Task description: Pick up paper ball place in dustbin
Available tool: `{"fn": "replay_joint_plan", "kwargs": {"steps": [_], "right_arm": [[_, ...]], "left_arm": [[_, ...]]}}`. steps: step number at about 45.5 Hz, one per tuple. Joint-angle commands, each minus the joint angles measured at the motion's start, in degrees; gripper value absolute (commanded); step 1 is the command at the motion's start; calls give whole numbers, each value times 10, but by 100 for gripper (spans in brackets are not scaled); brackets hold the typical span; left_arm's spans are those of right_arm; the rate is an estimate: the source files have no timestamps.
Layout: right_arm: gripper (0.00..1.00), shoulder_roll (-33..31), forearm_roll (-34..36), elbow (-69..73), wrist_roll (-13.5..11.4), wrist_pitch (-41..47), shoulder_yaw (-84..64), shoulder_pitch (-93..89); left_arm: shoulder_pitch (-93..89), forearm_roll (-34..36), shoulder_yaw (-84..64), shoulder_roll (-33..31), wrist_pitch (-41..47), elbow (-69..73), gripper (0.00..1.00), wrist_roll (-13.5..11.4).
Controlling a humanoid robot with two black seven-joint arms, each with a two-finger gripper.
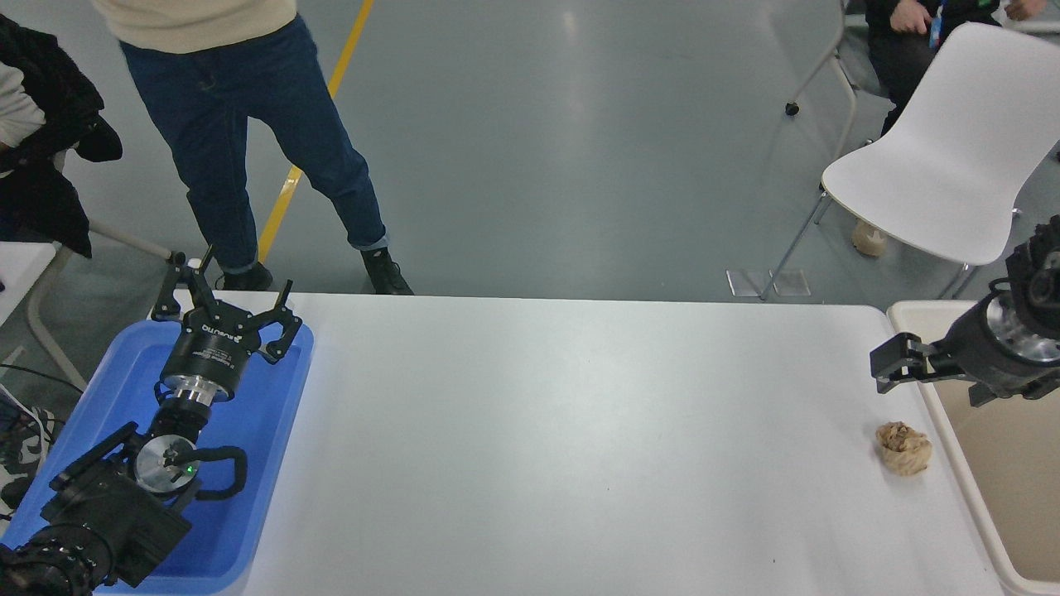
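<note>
The tan-brown paper ball [904,448] lies on the white table [580,447] near its right edge, just left of the dustbin. The beige dustbin [911,312] stands at the right edge of the picture, partly cut off. My right gripper [927,382] is open and empty, coming in from the right over the dustbin's left rim, beyond and slightly right of the ball and apart from it. My left gripper [224,306] is open and parked over the blue tray at the lower left.
A shallow blue tray [257,447] sits at the table's left end under the left arm. A person in jeans [248,141] stands beyond the far left edge. A white chair [936,165] stands beyond the far right corner, with another person seated behind it.
</note>
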Motion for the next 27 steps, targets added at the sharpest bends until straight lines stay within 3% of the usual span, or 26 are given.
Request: {"fn": "replay_joint_plan", "kwargs": {"steps": [1, 27], "right_arm": [[100, -8, 2, -84, -1, -43, 61, -123], [100, 11, 13, -221, -1, -75, 130, -283]], "left_arm": [[0, 0, 0, 0, 0, 0, 100, 0], [1, -1, 0, 0, 0, 0, 100, -1]]}}
